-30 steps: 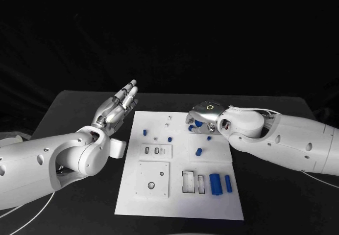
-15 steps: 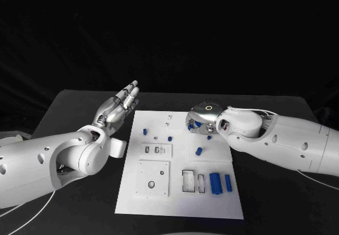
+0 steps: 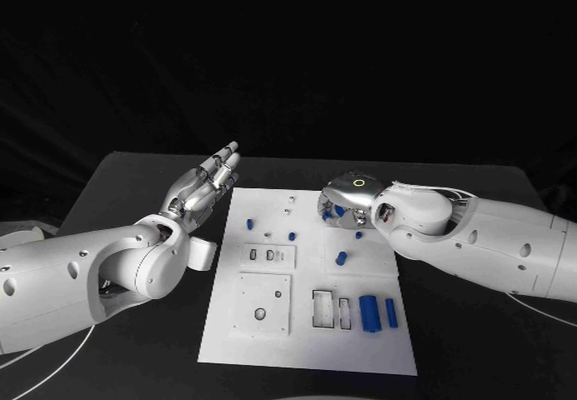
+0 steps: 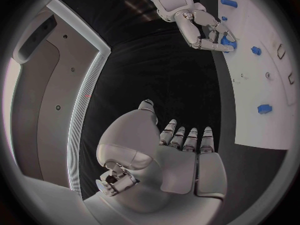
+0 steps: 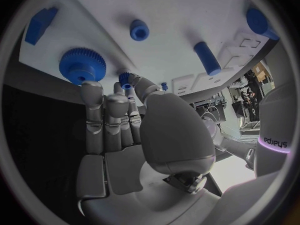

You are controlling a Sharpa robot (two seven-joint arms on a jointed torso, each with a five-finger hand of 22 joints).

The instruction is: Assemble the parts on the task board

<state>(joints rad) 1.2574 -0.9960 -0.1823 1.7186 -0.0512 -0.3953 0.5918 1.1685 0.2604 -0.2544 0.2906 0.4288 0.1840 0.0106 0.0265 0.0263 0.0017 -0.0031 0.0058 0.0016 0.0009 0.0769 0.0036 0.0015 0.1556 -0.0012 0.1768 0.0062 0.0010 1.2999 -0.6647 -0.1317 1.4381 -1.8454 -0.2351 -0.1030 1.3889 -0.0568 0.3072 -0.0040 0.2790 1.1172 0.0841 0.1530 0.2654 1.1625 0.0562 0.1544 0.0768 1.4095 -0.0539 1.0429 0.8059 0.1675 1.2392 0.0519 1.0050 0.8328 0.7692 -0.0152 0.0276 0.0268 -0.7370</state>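
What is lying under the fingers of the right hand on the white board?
Under the right hand, its fingertips reach a large blue gear and a smaller gear on the task board. Whether they grip either gear is hidden.

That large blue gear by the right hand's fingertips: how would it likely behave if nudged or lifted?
The large blue gear looks like rigid plastic, probably light. Lying flat on the task board, it would likely slide rather than roll. Its toothed rim should give the right hand some grip, though its low profile may hinder pinching.

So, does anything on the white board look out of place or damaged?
Nothing stands out. The task board lies flat and looks undamaged, with blue parts resting on it. The right hand reaches among the far pieces; the left hand is beside the board, holding nothing.
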